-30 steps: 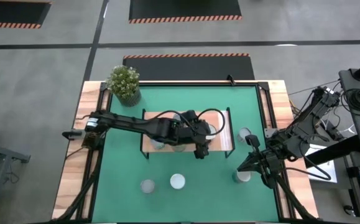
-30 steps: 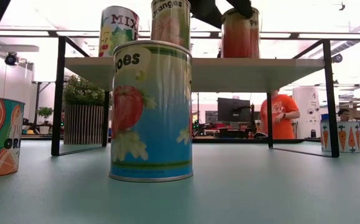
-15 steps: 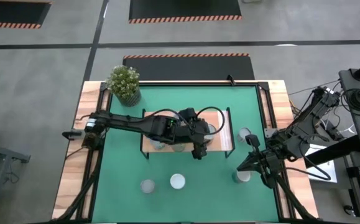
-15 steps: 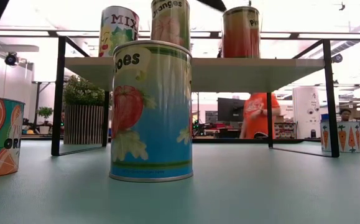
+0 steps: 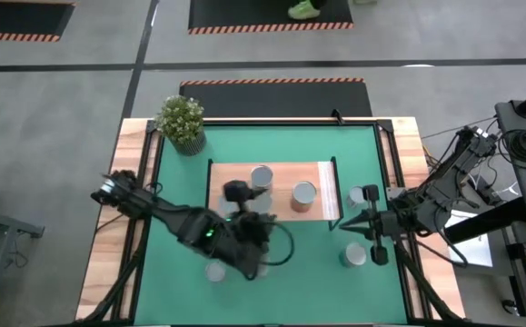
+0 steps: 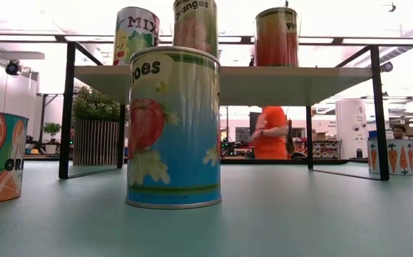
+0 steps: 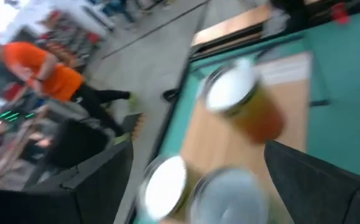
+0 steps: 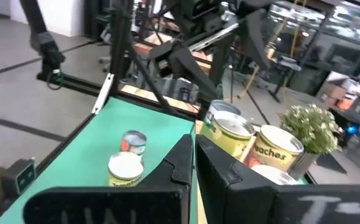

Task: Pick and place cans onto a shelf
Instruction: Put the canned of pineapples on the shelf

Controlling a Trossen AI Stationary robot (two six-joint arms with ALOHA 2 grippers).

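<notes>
Green mat (image 5: 335, 291) carries the shelf (image 5: 281, 194); left gripper (image 5: 244, 259) is spread, empty, above loose cans (image 5: 215, 272); right gripper (image 5: 358, 224) is pressed together, moving.

Partly readable labels — "MIX" on the white fruit-printed can (image 6: 136, 36), "Oranges" on the pale can (image 6: 196, 25), "oes" on the blue tomato-printed can (image 6: 173, 128).

My high cam looks straight down on the whole table. The low one sits at mat level, facing the room. Both catch the shelf (image 5: 272, 186).
</notes>
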